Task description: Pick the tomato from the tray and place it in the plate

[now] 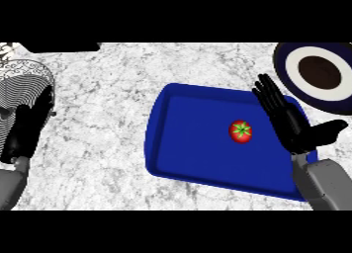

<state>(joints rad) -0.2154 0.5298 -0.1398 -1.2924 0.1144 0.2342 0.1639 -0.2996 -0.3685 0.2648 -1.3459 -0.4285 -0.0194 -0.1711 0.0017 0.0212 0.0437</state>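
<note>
The right hand (292,123), fingers straight and open, hovers over the blue tray (186,153); the tomato (241,131) lies just to its left. The left hand (22,136) is far off, its fingers unclear.

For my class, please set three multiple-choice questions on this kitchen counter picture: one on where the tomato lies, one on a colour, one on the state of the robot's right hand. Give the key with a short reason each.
1. Where is the tomato?
A. on the plate
B. on the tray
C. in the right hand

2. What colour is the tray?
A. blue
B. red
C. white

3. How is the right hand?
A. curled round the tomato
B. open, fingers straight, beside the tomato
C. resting on the plate

Key:
1 B, the tomato lies on the tray's floor, apart from the plate at upper right.
2 A, the tray's rim and floor are blue.
3 B, the fingers stretch straight, right of the tomato, holding nothing.
</note>
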